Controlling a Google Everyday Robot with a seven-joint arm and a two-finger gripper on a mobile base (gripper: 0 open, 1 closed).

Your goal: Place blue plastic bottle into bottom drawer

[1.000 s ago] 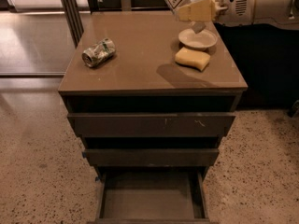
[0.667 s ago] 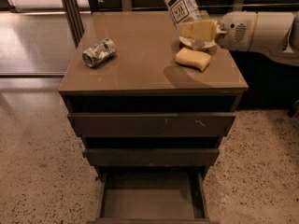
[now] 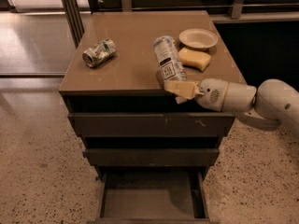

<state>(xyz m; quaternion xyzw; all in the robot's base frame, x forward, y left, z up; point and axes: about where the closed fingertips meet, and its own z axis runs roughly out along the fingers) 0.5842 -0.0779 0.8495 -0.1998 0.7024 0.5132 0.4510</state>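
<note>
The blue plastic bottle (image 3: 166, 59), clear with a white-bluish printed label, is held tilted above the front right part of the cabinet top. My gripper (image 3: 180, 89) reaches in from the right at the cabinet's front edge and is shut on the bottle's lower end. The bottle's cap is hidden. The bottom drawer (image 3: 150, 200) stands pulled open below, and what shows of its inside holds nothing. The gripper and bottle hang well above the drawer.
A crushed green-and-white can (image 3: 99, 52) lies on the cabinet top (image 3: 126, 73) at the left. A beige plate (image 3: 198, 38) and a yellow sponge (image 3: 195, 59) sit at the right. The two upper drawers (image 3: 149, 124) are closed. Metal posts (image 3: 72, 10) stand behind on the left.
My gripper has carried the bottle from above the plate at the back right forward and down to the cabinet's front edge. The can, sponge and plate have not moved.
</note>
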